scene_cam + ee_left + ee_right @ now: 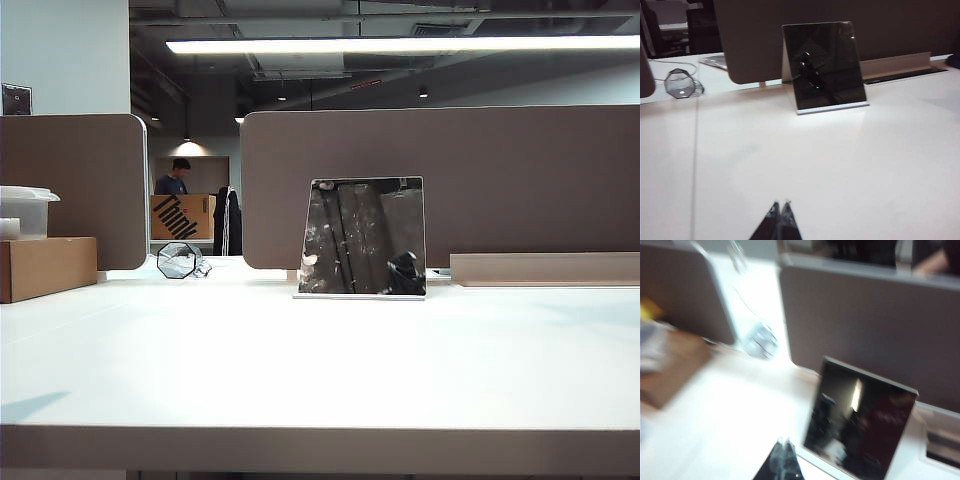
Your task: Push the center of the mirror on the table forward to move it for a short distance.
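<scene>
The white table (320, 370) carries the leaning mirror (364, 238), an octagonal glass object (178, 260), and a cardboard box (45, 267).

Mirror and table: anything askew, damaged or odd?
Nothing stands out. The mirror stands leaning back on its base plate, intact, on the table. Left gripper and right gripper look shut, both short of it. Right wrist view is blurred.

I see the mirror (363, 237) with a glossy dark glass face; the bench (320, 370) looks smooth, matt white.
</scene>
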